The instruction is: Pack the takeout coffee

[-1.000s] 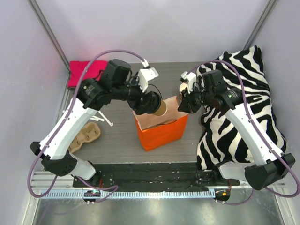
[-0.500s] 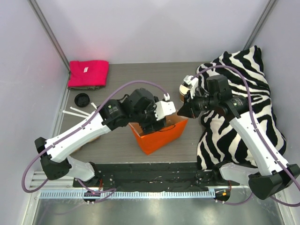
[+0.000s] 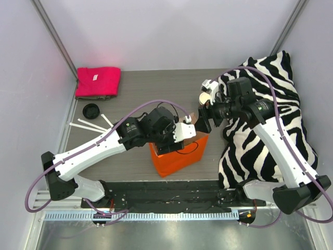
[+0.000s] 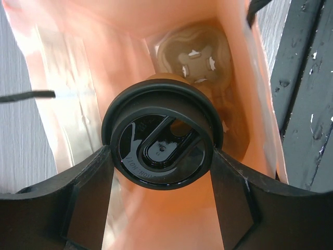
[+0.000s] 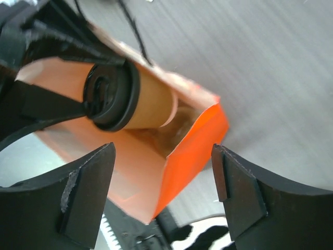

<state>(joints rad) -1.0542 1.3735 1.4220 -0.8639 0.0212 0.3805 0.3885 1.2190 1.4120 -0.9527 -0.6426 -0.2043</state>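
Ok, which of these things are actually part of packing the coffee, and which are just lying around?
In the job: coffee cup with black lid, held by the left gripper inside the orange bag; right gripper, open at the bag's rim.
Lying about: pink cloth, loose black lid, white sticks, zebra cushion.

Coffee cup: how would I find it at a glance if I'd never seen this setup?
Find the orange bag in the middle of the grey table. The left pincer reaches into its open top, clamping the cup. It is brown paper capped by a round black lid, unlike the bare lid lying at the table's left.
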